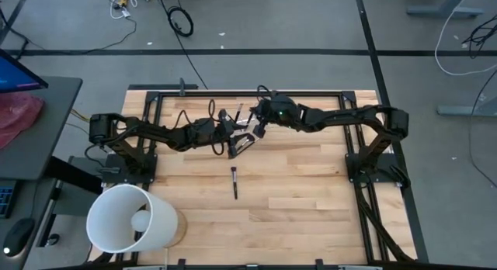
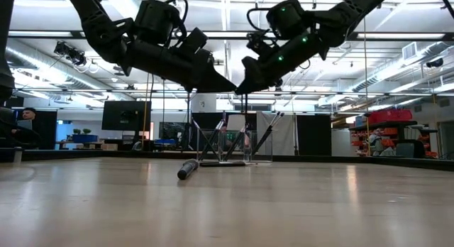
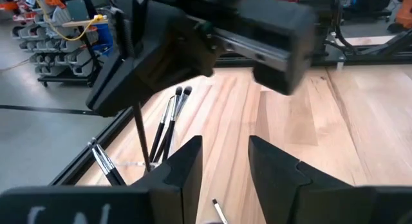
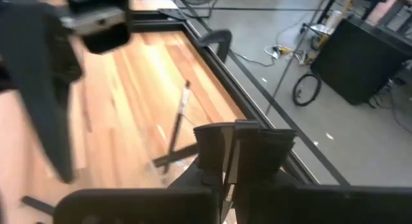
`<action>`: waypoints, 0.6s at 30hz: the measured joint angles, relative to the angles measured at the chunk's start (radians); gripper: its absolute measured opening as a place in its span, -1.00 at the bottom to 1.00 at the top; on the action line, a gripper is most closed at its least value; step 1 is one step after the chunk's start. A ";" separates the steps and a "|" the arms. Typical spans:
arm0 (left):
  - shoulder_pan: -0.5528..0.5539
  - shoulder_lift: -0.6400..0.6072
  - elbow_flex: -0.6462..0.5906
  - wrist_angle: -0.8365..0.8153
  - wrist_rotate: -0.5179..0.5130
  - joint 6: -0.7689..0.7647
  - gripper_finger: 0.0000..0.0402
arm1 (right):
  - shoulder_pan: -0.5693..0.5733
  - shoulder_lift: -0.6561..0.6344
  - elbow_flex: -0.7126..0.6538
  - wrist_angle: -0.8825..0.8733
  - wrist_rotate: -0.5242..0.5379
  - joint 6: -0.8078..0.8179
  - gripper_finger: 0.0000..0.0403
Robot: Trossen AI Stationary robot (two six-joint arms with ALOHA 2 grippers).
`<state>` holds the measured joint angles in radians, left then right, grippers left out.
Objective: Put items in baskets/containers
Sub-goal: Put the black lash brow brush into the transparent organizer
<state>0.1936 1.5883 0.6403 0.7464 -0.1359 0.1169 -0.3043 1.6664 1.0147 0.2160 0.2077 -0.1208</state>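
Both arms meet above the far middle of the wooden table [image 1: 311, 192], their grippers close together over the clear holder [image 2: 234, 149]. The holder stands near the table's far edge, about midway along it, and several makeup brushes [image 2: 266, 139] lean out of it at different angles, their handles crossing.

The left gripper [image 1: 233, 140] reaches in from the left side and hangs just above the holder. In the left wrist view its two fingers [image 3: 183, 169] stand spread with a clear gap between them and nothing held; brushes with dark tips [image 3: 172, 118] rise just beyond them.

The right gripper [image 1: 258, 129] comes in from the right side, slightly farther toward the far edge than the left one, nearly touching it in the low view. Its fingers [image 4: 219, 150] are pressed close together, and a thin dark handle [image 2: 245, 119] hangs straight down from them toward the holder, so it seems to pinch one brush.

One loose brush [image 1: 234, 181] lies flat on the bare wood near the table's centre, well apart from the holder and toward the near edge, with its length running from far to near.

A large white bucket [image 1: 128, 217] sits at the near left corner.
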 joint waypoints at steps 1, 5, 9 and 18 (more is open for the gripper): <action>0.000 0.000 0.000 -0.004 0.000 0.000 -0.36 | -0.004 0.000 -0.004 0.000 0.002 0.000 -0.96; 0.000 0.000 0.000 -0.014 0.000 0.000 -0.36 | -0.021 0.001 -0.024 0.006 0.002 0.014 -0.96; 0.000 0.000 0.000 -0.013 0.000 0.000 -0.36 | -0.028 0.019 -0.029 0.020 -0.002 0.034 -0.96; 0.000 0.000 0.000 -0.015 0.000 -0.002 -0.36 | -0.028 0.097 -0.029 0.036 -0.042 0.060 -0.64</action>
<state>0.1936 1.5883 0.6403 0.7310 -0.1356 0.1152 -0.3325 1.7637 0.9855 0.2520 0.1662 -0.0606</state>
